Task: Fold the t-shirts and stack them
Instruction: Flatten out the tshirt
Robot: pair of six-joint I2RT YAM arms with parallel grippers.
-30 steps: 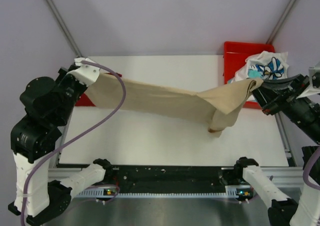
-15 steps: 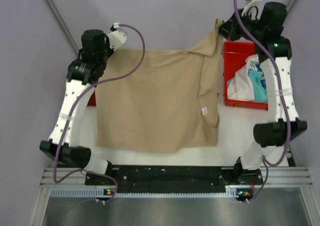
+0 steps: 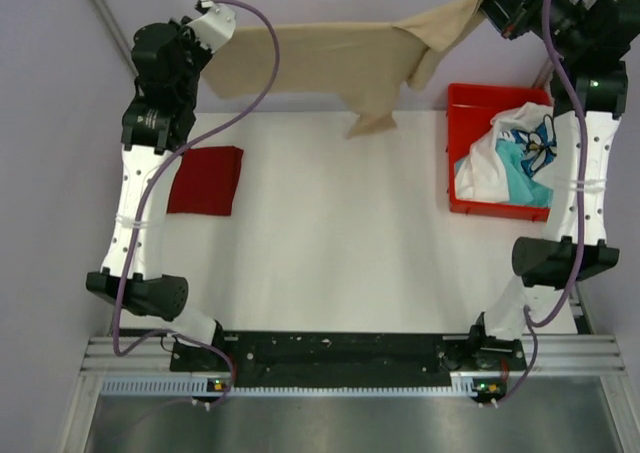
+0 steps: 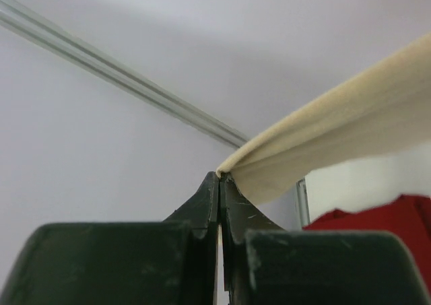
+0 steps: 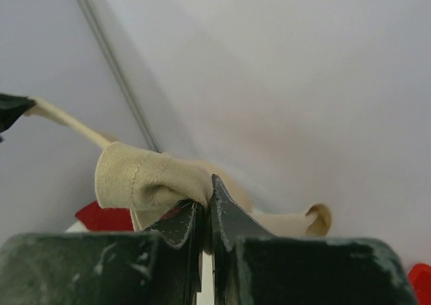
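So the left gripper [image 4: 219, 177] and right gripper [image 5: 207, 196] both pinch the tan shirt [image 3: 320, 61], stretched across 12 o'clock. Folded red shirt [image 3: 205, 180] at 9.

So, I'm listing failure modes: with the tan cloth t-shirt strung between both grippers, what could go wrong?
The left gripper pinches only a thin edge of the tan cloth t-shirt, so it may slip free. The right gripper holds a bunched wad, so it may land creased, perhaps over the red plastic bin.
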